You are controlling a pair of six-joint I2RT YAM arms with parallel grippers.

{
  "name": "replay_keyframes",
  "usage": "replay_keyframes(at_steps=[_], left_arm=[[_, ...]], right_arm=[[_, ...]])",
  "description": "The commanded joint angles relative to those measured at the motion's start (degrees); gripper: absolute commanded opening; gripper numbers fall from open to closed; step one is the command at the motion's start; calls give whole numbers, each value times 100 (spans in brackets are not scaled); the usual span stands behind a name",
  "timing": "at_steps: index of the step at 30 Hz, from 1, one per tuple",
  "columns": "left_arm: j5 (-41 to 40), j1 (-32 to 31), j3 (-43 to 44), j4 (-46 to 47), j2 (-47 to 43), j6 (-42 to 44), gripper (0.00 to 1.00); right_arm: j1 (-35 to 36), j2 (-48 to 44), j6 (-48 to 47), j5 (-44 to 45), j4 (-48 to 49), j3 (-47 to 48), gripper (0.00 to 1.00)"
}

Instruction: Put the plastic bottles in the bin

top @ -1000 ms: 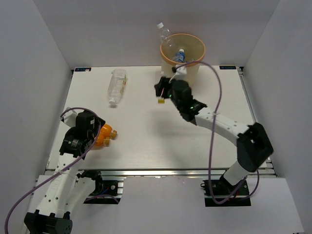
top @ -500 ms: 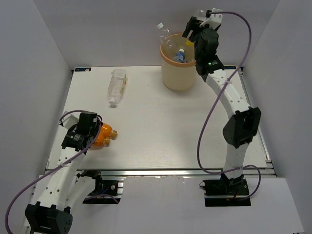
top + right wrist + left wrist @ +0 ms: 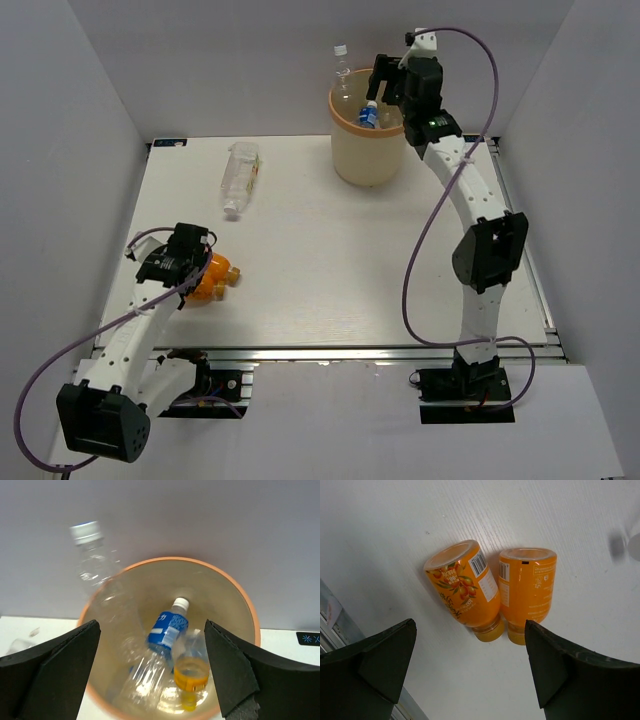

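the right gripper (image 3: 383,88) has just swung over the bin (image 3: 352,160) and sprung open; the yellow-capped bottle (image 3: 190,672) now lies inside with others. the left gripper (image 3: 470,635) hangs open over two orange bottles (image 3: 465,587) on the table (image 3: 330,270); a clear bottle (image 3: 240,172) also waits there.

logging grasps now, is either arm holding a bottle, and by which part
Nothing is held. The right gripper hangs open above the bin; the left gripper is open above the two orange bottles, touching neither.
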Motion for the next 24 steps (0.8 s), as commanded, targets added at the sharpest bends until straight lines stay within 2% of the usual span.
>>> replay_keyframes(at_steps=[1,6,10,18,24], left_arm=[[-289,15,41,-82,98,-252,98],[-447,94,-108,-4,283,-507,98],[-316,226,-319,488,423,-332,98],[97,595,-398,893,1415,-121,98],[-25,657,-478,920,1505,-323,94]], right_arm=[[5,-1023,-38,-481,185,-375,89],[5,-1982,23,-841,352,-1676,89],[5,-2993,41,-1044,940,-3264,89],[-56,-3968,234,-913,1222,-4656,89],[-153,-4400,401,-912,1311,-5360,89]])
